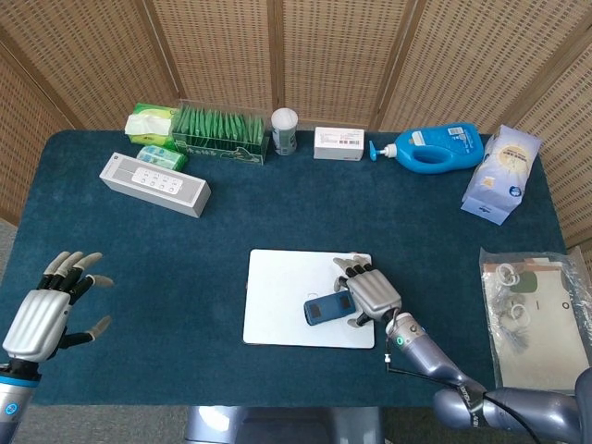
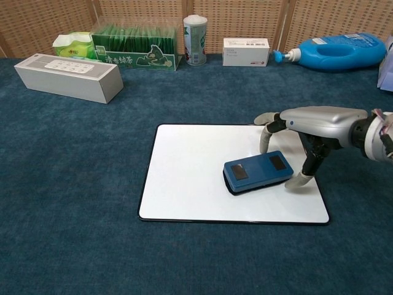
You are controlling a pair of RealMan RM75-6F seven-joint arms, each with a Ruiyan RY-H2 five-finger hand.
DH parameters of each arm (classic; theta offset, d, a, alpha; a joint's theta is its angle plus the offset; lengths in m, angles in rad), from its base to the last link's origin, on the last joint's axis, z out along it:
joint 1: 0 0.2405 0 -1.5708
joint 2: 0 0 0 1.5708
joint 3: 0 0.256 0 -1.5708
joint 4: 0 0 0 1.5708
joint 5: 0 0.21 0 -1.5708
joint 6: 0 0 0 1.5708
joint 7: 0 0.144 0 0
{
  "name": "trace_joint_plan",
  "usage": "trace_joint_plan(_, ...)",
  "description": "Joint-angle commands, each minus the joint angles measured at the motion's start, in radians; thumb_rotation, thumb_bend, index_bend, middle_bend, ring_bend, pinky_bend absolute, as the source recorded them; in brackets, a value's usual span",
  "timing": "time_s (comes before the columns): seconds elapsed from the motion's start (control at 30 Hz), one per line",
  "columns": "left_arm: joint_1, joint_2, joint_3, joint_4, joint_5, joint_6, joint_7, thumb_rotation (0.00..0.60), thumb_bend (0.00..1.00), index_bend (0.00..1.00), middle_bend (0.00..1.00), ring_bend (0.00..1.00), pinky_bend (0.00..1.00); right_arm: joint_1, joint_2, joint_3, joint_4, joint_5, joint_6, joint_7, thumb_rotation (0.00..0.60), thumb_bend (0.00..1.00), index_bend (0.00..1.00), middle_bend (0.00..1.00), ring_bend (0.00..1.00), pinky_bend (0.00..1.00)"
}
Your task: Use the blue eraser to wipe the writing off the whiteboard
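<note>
Straddling the blue eraser [image 2: 258,174] lower right of center, right robot hand [image 2: 299,132] spread, gripping nothing; closing off-center could skid it across the whiteboard [image 2: 190,172].

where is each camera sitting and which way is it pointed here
Head view: high above the near table edge, looking steeply down on the whole table; shows the left hand and right hand.
Chest view: low at the near edge, looking across the tabletop toward the screen; shows only the right hand.
Shared: the whiteboard, blue eraser and right hand.
</note>
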Motion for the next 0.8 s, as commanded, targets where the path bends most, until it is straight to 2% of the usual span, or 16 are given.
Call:
trace_joint_plan(0.03,0.001,0.000,0.001,0.004,-0.002,0.000,-0.005,0.600,0.33,0.35,0.14,0.09,0.00,0.008,-0.010,0.004,0.007,0.012,-0.008,-0.009,0.600,0.15,0.36,0.00,0.00,0.00)
trace_joint_plan(0.33,-0.001,-0.003,0.002,0.021,-0.003,-0.003,-0.024,0.600,0.33,0.35,0.14,0.08,0.00,0.022,-0.031,0.013,0.021,0.047,-0.010,-0.032,0.600,0.15,0.40,0.00,0.00,0.00)
trace_joint_plan(0.8,-0.005,-0.011,0.002,0.036,-0.006,-0.011,-0.037,0.600,0.33,0.35,0.13,0.08,0.00,0.045,-0.012,0.018,-0.010,0.104,-0.005,-0.080,0.600,0.15,0.40,0.00,0.00,0.00)
